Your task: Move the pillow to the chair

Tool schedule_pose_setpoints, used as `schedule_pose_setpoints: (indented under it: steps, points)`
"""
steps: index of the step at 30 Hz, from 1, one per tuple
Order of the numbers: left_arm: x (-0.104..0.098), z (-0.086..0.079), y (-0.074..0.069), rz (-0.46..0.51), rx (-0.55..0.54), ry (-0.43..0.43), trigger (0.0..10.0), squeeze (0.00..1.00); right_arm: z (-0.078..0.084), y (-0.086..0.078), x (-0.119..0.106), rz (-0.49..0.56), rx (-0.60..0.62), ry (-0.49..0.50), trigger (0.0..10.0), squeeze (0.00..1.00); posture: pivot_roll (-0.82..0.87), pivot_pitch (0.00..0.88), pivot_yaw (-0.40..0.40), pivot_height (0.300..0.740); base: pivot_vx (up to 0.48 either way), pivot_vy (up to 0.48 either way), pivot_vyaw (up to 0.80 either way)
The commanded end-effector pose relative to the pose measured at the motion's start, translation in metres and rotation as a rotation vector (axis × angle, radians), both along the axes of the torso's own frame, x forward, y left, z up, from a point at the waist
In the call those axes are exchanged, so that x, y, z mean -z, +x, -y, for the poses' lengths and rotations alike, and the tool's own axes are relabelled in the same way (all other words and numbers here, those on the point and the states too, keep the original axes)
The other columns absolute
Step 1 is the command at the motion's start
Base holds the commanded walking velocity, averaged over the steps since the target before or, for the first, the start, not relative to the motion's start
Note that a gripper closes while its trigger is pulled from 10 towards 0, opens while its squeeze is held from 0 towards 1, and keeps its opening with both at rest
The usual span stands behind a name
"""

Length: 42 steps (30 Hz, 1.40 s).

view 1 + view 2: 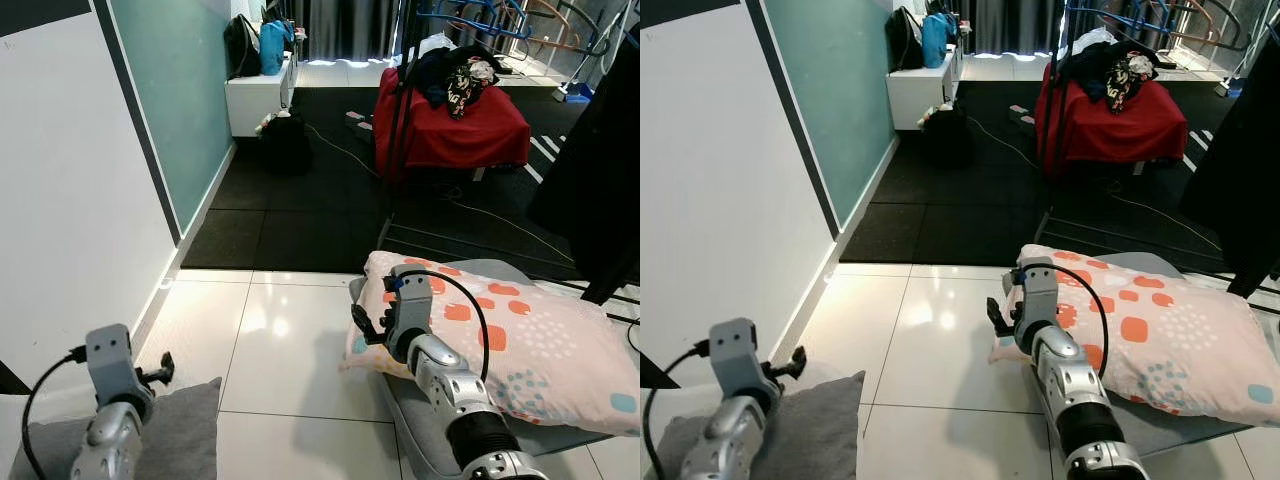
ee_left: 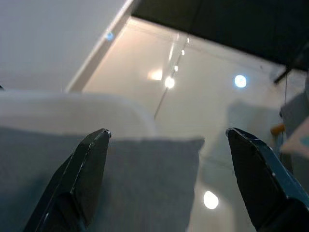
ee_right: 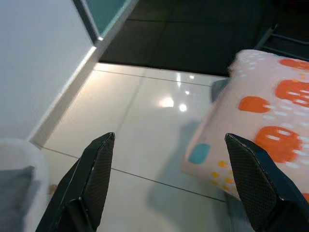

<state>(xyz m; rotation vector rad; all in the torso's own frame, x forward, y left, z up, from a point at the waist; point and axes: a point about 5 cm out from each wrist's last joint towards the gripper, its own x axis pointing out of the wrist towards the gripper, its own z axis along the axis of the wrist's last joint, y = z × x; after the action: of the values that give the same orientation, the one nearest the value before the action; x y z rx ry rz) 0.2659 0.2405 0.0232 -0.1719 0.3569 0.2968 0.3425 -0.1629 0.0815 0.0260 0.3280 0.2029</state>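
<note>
From the head views, the patterned pillow (image 1: 520,345) lies on a grey chair, and the right gripper (image 1: 372,330) hangs just beside the pillow's near corner, so I judge it should draw back and leave the pillow there. In the right wrist view its fingers (image 3: 91,188) stand wide with nothing between them, the pillow off to one side of the gap. In the left wrist view the left gripper (image 2: 169,183) is likewise spread and empty above a grey cushion (image 2: 120,183), well apart from the pillow.

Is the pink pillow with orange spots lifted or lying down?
Lying down: the pink spotted pillow rests on a grey chair; the open right gripper isn't touching it.
</note>
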Motion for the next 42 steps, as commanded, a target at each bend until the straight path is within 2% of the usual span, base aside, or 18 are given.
schedule_pose_setpoints:
  steps: [1, 4, 7, 9, 10, 11, 17, 18, 21, 24, 35, 37, 40, 42]
  points:
    - [0.008, 0.007, -0.008, -0.031, 0.024, -0.001, 10.0, 0.0, 0.013, -0.011, 0.018, -0.057, 0.028, -0.018, 10.0, 0.0, -0.11, 0.05, -0.007, 0.74, 0.0, 0.0, 0.0]
    - [0.011, 0.011, -0.01, -0.036, 0.033, -0.008, 10.0, 0.0, 0.019, -0.015, 0.022, -0.07, 0.036, -0.023, 10.0, 0.0, -0.11, 0.054, -0.009, 0.74, 0.0, 0.0, 0.0]
    - [0.018, 0.022, -0.019, -0.055, 0.052, -0.03, 10.0, 0.0, 0.037, -0.029, 0.038, -0.117, 0.07, -0.048, 10.0, 0.0, -0.11, 0.057, -0.013, 0.74, 0.0, 0.0, 0.0]
    - [0.022, 0.028, -0.024, -0.068, 0.069, -0.037, 10.0, 0.0, 0.045, -0.039, 0.049, -0.153, 0.078, -0.065, 10.0, 0.0, -0.11, 0.059, -0.016, 0.74, 0.0, 0.0, 0.0]
    - [0.022, 0.028, -0.024, -0.068, 0.069, -0.037, 10.0, 0.0, 0.045, -0.039, 0.049, -0.153, 0.078, -0.065, 10.0, 0.0, -0.11, 0.059, -0.016, 0.74, 0.0, 0.0, 0.0]
    - [0.026, 0.034, -0.028, -0.085, 0.086, -0.048, 10.0, 0.0, 0.05, -0.047, 0.058, -0.183, 0.078, -0.079, 10.0, 0.0, -0.11, 0.058, -0.021, 0.74, 0.0, 0.0, 0.0]
    - [0.035, 0.038, -0.038, -0.126, 0.099, -0.065, 10.0, 0.0, 0.055, -0.059, 0.068, -0.215, 0.08, -0.071, 10.0, 0.0, -0.12, 0.062, -0.022, 0.74, 0.0, 0.0, 0.0]
    - [0.041, 0.039, -0.046, -0.163, 0.105, -0.079, 10.0, 0.0, 0.059, -0.068, 0.076, -0.234, 0.082, -0.078, 10.0, 0.0, -0.13, 0.064, -0.023, 0.74, 0.0, 0.0, 0.0]
    - [0.047, 0.041, -0.052, -0.188, 0.108, -0.092, 10.0, 0.0, 0.061, -0.075, 0.08, -0.247, 0.08, -0.082, 10.0, 0.0, -0.13, 0.068, -0.02, 0.74, 0.0, 0.0, 0.0]
    - [0.056, 0.035, -0.061, -0.217, 0.065, -0.126, 10.0, 0.0, 0.062, -0.087, 0.087, -0.274, 0.074, -0.072, 10.0, 0.0, -0.13, 0.078, -0.021, 0.74, 0.0, 0.0, 0.0]
    - [0.073, 0.026, -0.069, -0.268, 0.068, -0.152, 10.0, 0.0, 0.058, -0.089, 0.089, -0.257, 0.066, 0.035, 10.0, 0.0, -0.11, 0.087, -0.011, 0.74, 0.0, 0.0, 0.0]
    - [0.082, 0.019, -0.077, -0.3, 0.056, -0.164, 10.0, 0.0, 0.057, -0.089, 0.089, -0.259, 0.063, 0.048, 10.0, 0.0, -0.11, 0.088, -0.012, 0.74, 0.0, 0.0, 0.0]
    - [0.086, 0.016, -0.081, -0.315, 0.05, -0.169, 10.0, 0.0, 0.058, -0.089, 0.089, -0.262, 0.061, 0.049, 10.0, 0.0, -0.11, 0.086, -0.014, 0.74, 0.0, 0.0, 0.0]
    - [0.093, 0.01, -0.09, -0.348, 0.037, -0.183, 10.0, 0.0, 0.058, -0.089, 0.09, -0.275, 0.052, 0.049, 10.0, 0.0, -0.11, 0.086, -0.016, 0.74, 0.0, 0.0, 0.0]
